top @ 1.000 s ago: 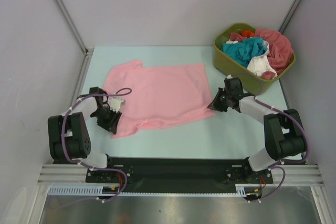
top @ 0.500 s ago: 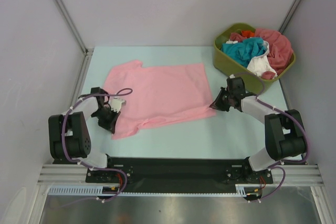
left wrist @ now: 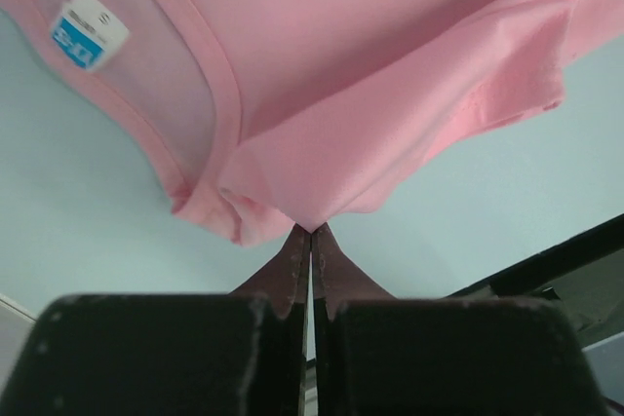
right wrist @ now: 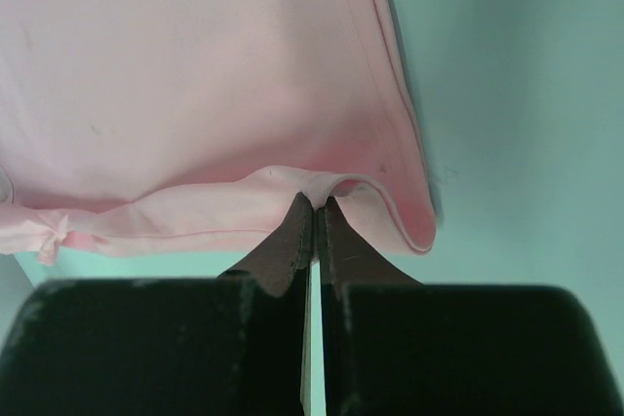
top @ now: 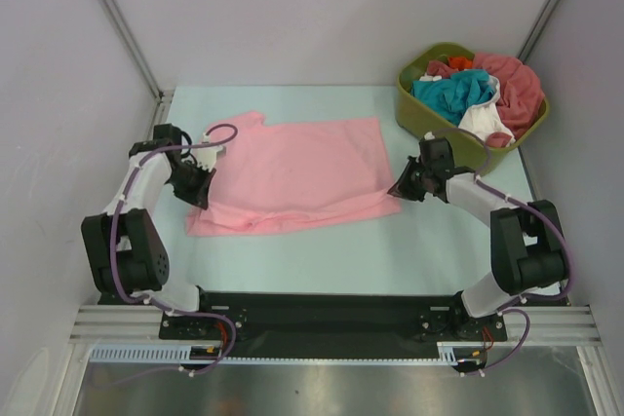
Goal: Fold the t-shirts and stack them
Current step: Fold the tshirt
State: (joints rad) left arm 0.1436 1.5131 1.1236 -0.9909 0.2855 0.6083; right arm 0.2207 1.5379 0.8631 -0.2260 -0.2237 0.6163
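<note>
You have the pale table [top: 390, 250] closed in by panels on the left, right and far sides. The olive-green tub [top: 434, 133] sits at upper right, heaped with teal, white and coral-red t-shirts [top: 478, 94], just beyond your right arm. Bare tabletop lies open below the light pink t-shirt [top: 292, 172], which is spread across the centre. Your left gripper [top: 195, 187] is pinched closed on a fold at its left edge, beside the collar. Your right gripper [top: 402, 187] is clamped on the lower right hem.
</note>
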